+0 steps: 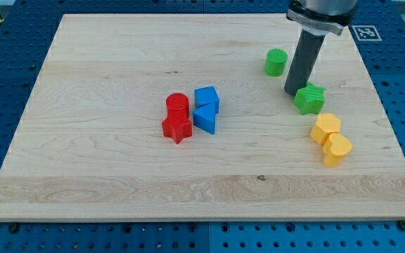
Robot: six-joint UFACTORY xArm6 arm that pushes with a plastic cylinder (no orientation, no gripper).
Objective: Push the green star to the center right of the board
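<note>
The green star [310, 99] lies on the wooden board [104, 161] at the view's right, a little above mid-height. My tip [293, 92] is down on the board, touching the star's upper left side. The dark rod rises from there to the view's top edge. A green cylinder [275, 62] stands up and to the left of the rod.
Two yellow blocks, a hexagon [325, 128] and another yellow block [337, 150], lie just below the star. Near the centre are a red cylinder [177, 106], a red star [177, 128], a blue cube [207, 98] and a blue triangular block [205, 119]. The board's right edge [392, 133] is close.
</note>
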